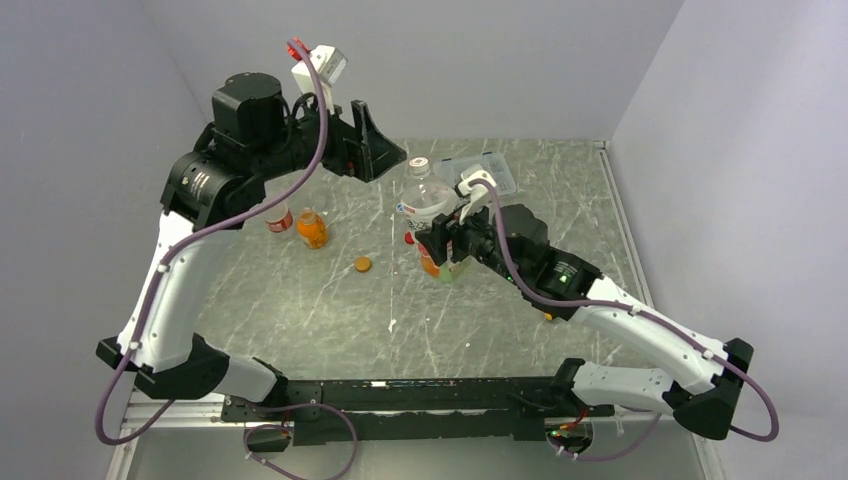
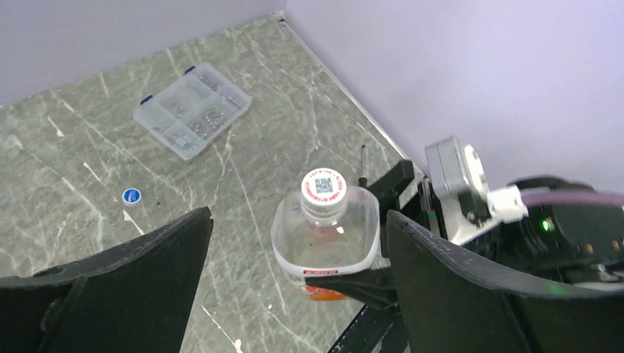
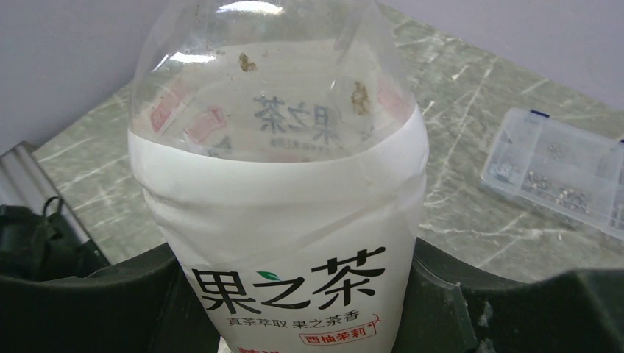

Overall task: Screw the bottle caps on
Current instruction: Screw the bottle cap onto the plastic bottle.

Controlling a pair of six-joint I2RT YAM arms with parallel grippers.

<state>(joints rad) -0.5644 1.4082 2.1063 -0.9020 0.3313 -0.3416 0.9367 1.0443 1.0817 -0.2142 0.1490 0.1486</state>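
While the right gripper [image 1: 443, 250] clamps the upright white-labelled bottle [image 1: 425, 205] mid-table, the left gripper [image 1: 376, 150] hangs wide open and empty at ten o'clock from its whitish cap [image 2: 323, 185]

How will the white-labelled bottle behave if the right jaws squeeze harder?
It would probably dent: the white-labelled bottle has clear walls that look thin, and its upper part looks empty, so it is likely light. Its label looks smooth, so it may twist in the jaws under turning force.
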